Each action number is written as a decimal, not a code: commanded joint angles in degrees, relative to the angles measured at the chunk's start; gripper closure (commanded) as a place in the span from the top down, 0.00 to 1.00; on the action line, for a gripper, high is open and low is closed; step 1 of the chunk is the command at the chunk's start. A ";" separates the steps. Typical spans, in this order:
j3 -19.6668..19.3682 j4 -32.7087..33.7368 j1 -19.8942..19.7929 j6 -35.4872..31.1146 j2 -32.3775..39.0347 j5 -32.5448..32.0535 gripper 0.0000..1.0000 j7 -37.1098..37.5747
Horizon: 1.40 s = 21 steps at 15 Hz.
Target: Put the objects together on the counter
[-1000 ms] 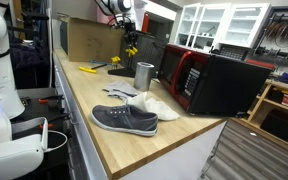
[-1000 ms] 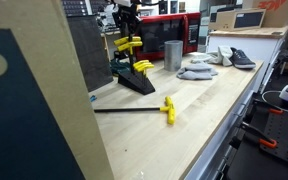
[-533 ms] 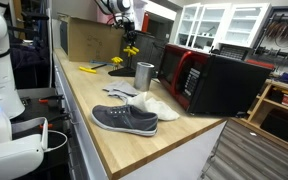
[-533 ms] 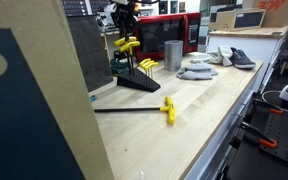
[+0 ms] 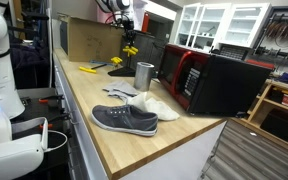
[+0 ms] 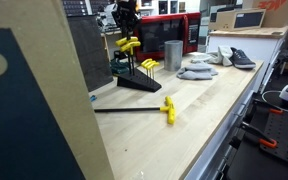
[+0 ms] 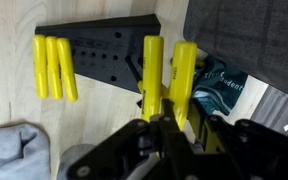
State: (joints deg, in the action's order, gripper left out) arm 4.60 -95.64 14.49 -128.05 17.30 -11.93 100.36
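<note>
A black tool stand (image 7: 94,50) sits on the wooden counter, also seen in both exterior views (image 5: 121,69) (image 6: 134,80). Several yellow T-handle hex keys (image 7: 54,68) stand in it. My gripper (image 7: 174,128) hangs right above the stand (image 5: 128,36) (image 6: 126,26). It looks shut on a tall yellow T-handle key (image 7: 184,72), with a second tall key (image 7: 153,75) close beside it. One loose yellow T-handle key (image 6: 167,108) lies apart on the counter with its long black shaft, and shows in an exterior view (image 5: 88,69).
A metal cup (image 5: 144,75) (image 6: 173,54), a pale cloth heap (image 5: 149,104) (image 6: 196,70) and a grey shoe (image 5: 124,119) (image 6: 241,57) sit further along. A red-and-black microwave (image 5: 209,80) and a cardboard box (image 5: 88,40) border the counter.
</note>
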 commanded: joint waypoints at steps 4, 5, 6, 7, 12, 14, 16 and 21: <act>-0.19 -0.06 0.88 5.63 -5.27 -2.54 0.06 1.02; -0.11 -0.17 0.76 5.86 -5.78 -2.96 0.06 1.11; 0.21 -0.39 0.30 5.25 -6.07 -2.08 0.09 0.24; 0.33 -0.47 0.08 4.77 -6.25 -1.92 0.46 -0.32; 0.10 0.01 -0.54 4.39 -5.36 -1.73 0.61 -0.11; 0.02 0.11 -0.74 4.27 -4.88 -1.54 0.77 0.38; 0.02 0.22 -1.03 4.26 -4.38 -0.83 0.92 0.53; 0.12 0.72 -1.46 4.71 -2.65 2.06 1.00 0.11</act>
State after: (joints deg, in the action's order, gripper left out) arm 4.59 -95.69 13.38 -123.98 13.83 -11.98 100.33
